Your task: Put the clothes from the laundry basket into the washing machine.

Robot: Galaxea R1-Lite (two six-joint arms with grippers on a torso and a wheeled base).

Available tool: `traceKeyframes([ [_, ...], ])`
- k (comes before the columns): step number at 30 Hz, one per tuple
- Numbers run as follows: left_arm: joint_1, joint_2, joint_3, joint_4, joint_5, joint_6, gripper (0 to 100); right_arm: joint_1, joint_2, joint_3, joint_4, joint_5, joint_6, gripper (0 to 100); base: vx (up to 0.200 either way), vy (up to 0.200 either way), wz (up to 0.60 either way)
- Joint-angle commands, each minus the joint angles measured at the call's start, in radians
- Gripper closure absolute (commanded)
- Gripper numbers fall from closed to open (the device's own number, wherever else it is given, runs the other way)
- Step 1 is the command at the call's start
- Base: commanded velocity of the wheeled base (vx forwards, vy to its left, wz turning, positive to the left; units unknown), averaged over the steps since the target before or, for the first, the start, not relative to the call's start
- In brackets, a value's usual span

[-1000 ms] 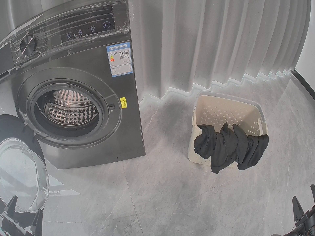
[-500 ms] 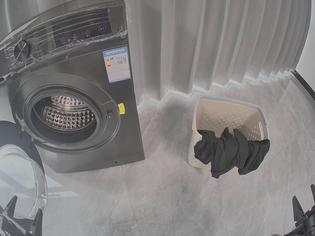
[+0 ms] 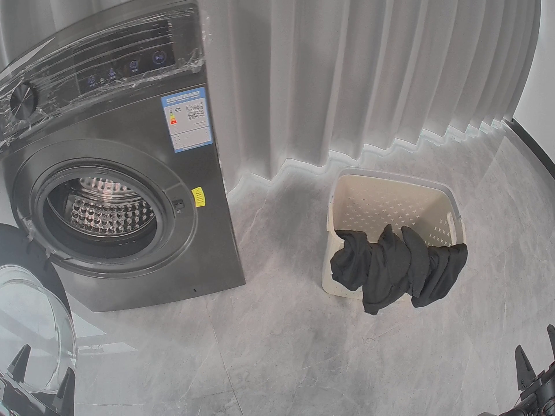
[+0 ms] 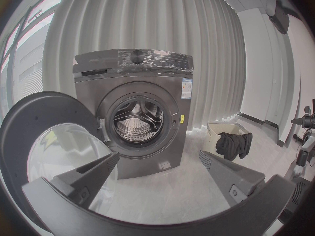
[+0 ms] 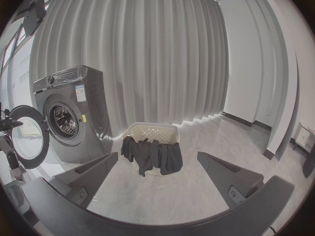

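Note:
A cream laundry basket [image 3: 399, 195] stands on the floor right of the grey washing machine [image 3: 133, 145]. Black clothes [image 3: 396, 267] hang over the basket's near rim. The machine's round door [image 3: 32, 319] is swung open to the left, baring the steel drum [image 3: 101, 215]. My left gripper [image 3: 43, 371] is low at the near left, by the door, open and empty. Near the right edge, well short of the basket, my right gripper [image 3: 537, 353] is open and empty too. The left wrist view looks at the drum [image 4: 137, 123] past the left gripper [image 4: 157, 158]. The right wrist view faces the clothes [image 5: 151, 153] and basket [image 5: 154, 128] beyond the right gripper [image 5: 157, 155].
White curtains [image 3: 358, 59] hang behind the machine and basket. Bare grey floor tiles [image 3: 289, 342] stretch between me, the machine and the basket. A dark skirting [image 3: 529, 143] runs along the wall at the far right.
The whole head picture has shifted: machine and basket sit further left and lower, so the camera has moved. Clothes, basket and door keep their places relative to each other.

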Motion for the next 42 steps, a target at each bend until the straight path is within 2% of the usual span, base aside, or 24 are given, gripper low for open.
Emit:
traceKeyframes([
  [1, 0.0, -0.015, 0.018, 0.0, 0.0, -0.001, 0, 0.001, -0.004, 0.018, 0.0, 0.0, 0.0, 0, 0.0, 0.0, 0.0],
  [11, 0.0, -0.015, 0.018, 0.0, 0.0, -0.002, 0, 0.001, -0.004, 0.018, 0.0, 0.0, 0.0, 0, 0.0, 0.0, 0.0],
  [17, 0.0, -0.015, 0.018, 0.0, 0.0, -0.002, 0, 0.001, -0.004, 0.018, 0.0, 0.0, 0.0, 0, 0.0, 0.0, -0.6],
  [28, 0.0, -0.015, 0.018, 0.0, 0.002, -0.001, 0, 0.001, -0.005, 0.018, 0.0, 0.0, 0.0, 0, 0.0, 0.0, 0.0],
  [37, 0.0, -0.015, 0.018, 0.0, 0.003, -0.001, 0, 0.001, -0.004, 0.018, 0.0, 0.0, 0.0, 0, 0.0, -0.2, 0.0],
  [42, 0.0, -0.015, 0.018, 0.0, 0.003, -0.001, 0, 0.001, -0.004, 0.018, 0.0, 0.0, 0.0, 0, 0.0, 0.0, 0.0],
])
